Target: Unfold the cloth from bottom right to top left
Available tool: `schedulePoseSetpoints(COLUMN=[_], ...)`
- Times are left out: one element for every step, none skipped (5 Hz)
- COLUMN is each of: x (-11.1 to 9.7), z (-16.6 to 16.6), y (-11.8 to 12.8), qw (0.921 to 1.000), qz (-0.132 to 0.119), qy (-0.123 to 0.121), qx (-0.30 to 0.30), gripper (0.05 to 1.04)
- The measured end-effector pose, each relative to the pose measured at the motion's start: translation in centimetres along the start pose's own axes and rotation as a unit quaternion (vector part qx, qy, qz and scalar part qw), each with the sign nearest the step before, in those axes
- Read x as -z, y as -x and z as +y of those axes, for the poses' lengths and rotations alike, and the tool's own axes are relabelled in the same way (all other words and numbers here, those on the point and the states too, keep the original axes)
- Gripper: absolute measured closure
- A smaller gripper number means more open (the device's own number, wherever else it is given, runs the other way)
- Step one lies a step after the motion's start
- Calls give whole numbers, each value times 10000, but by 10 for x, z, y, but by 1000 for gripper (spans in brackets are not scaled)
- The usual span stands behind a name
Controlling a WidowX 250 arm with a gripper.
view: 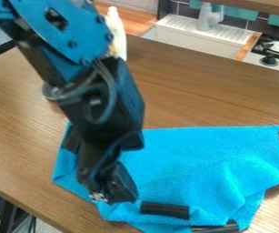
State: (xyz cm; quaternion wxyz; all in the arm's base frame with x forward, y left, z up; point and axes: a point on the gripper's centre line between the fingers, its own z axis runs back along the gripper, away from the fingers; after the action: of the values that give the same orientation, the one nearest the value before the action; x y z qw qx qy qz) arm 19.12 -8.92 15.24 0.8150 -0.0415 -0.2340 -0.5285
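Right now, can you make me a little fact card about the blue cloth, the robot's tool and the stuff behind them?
cloth: bright blue cloth, rumpled at the lower right
cloth place: on the wooden table
marks: black strips near its edges
tool: black tool, at the cloth's lower left
touching cloth: can't tell
behind: white sink, stove, white bottle

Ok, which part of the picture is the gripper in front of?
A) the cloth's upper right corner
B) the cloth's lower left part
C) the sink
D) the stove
B: the gripper hangs before the blue cloth, left of the lower black strip.
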Motion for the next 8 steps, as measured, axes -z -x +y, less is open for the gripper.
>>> schedulePoseSetpoints(x=[10, 22, 33, 41, 47, 54, 58, 63], z=[0, -2, -5, -9, -9, -11, -12, -14], y=[-2, -2, 1, 2, 2, 2, 1, 0], qw=[9999, 9997, 9991, 9986, 9983, 9979, 9976, 9975], qz=[106, 250, 400, 504, 558, 621, 658, 686], qy=[19, 48, 73, 101, 93, 100, 101, 112], qx=[42, 66, 106, 137, 131, 179, 168, 145], gripper=[83, 83, 83, 89, 144, 200, 207, 220])
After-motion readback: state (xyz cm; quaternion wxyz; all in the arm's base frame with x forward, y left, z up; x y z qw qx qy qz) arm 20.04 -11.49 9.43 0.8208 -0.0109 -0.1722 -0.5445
